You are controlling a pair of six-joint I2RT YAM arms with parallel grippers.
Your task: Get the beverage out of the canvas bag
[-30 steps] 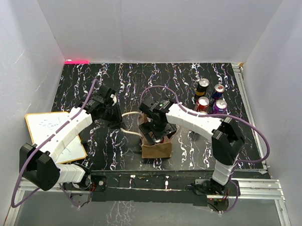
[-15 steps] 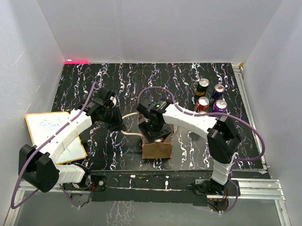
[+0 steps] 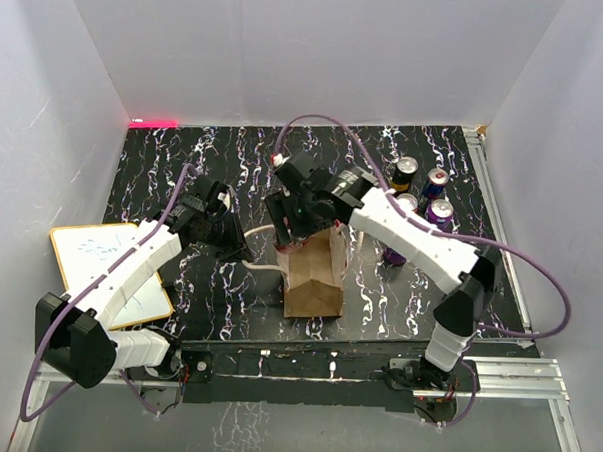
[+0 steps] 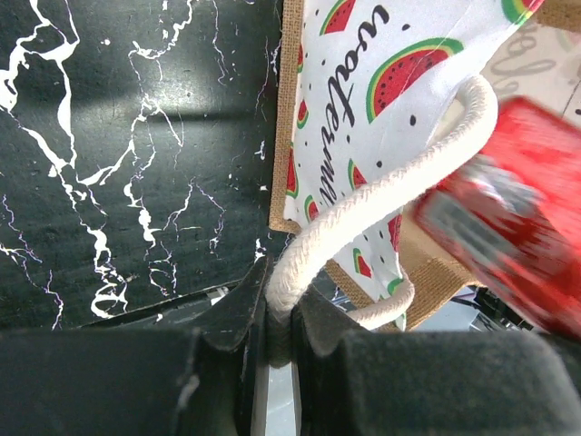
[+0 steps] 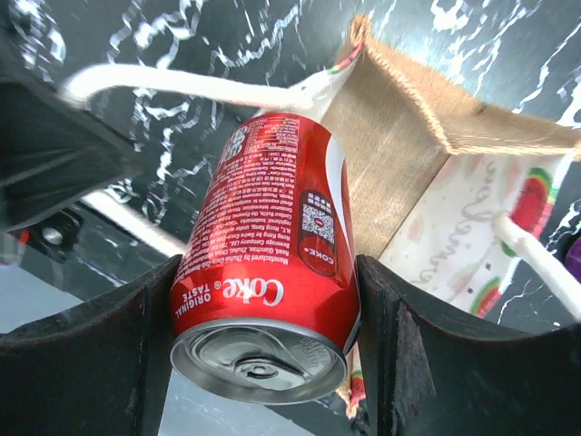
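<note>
From the top view the red Coke can (image 5: pixel 270 238) can hardly be made out: the right gripper (image 3: pixel 295 216) covers it. In the left wrist view the can is only a blurred red shape, cut off by the right edge. The right wrist view shows it sharply, pull-tab end toward the camera. Its far end overlaps the bag's rim, so whether it is fully clear of the opening cannot be told.

The right gripper is clamped on the can, one black finger (image 5: pixel 109 345) pressed against each side. It holds the can above the far left corner of the tan-brown canvas bag with a watermelon-print lining (image 3: pixel 314 282). The bag stands upright on the black, white-veined tabletop (image 3: pixel 215 152), its mouth open.

The left gripper (image 4: pixel 280 304) sits low, just left of the bag, pinched tight on a cream-white rope handle (image 4: pixel 390 182) stretched sideways from the bag.

A cluster of drink cans (image 3: pixel 436 182) stands at the back right, partly hidden by the right arm. A white board with a yellow edge (image 3: pixel 100 262) lies at the left.
</note>
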